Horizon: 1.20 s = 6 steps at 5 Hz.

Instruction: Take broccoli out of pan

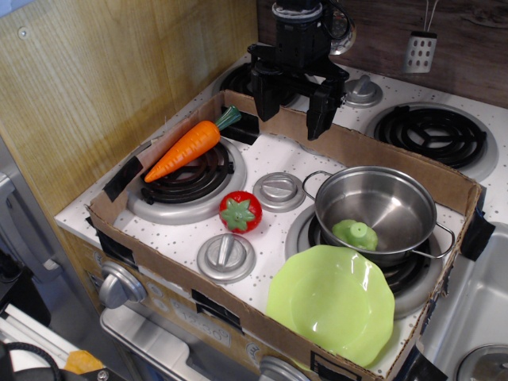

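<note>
The pale-green broccoli lies inside the shiny steel pan, near its front wall. The pan stands on the front right burner of the toy stove, with thin wire handles at its left and right. My black gripper hangs open and empty above the back edge of the cardboard box, well up and to the left of the pan. Its two fingers point down and stand wide apart.
A lime-green plate leans at the front, just below the pan. A red tomato sits mid-stove and a carrot lies on the left burner. Silver knobbed discs sit between the burners. A cardboard wall rings the stove.
</note>
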### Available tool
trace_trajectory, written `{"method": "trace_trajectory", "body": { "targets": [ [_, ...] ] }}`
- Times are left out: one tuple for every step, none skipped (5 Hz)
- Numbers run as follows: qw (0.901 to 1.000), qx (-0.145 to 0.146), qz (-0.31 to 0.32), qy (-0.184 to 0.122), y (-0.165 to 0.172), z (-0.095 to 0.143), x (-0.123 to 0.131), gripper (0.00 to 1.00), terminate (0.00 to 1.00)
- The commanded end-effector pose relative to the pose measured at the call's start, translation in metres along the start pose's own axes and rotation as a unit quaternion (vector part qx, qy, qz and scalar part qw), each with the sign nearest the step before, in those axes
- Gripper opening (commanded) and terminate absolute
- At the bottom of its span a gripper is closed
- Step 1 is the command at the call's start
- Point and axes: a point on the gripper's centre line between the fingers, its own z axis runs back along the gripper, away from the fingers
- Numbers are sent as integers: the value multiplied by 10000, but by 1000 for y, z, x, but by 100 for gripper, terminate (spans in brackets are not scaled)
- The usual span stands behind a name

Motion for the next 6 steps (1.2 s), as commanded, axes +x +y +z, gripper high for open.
{"method": "trace_trajectory", "body": {
  "targets": [
    [10000,0,0,0,0,0,0,100,0],
    [9996,281,-12,-9,-8,33,-3,100,0],
    [9978,593,284,18,-25,66,-16,100,0],
    [9959,544,722,72,-47,80,-36,100,0],
    [9931,102,1166,-32,-67,75,-49,100,0],
    [9928,-236,1159,-194,-80,55,-50,100,0]
  ]
}}
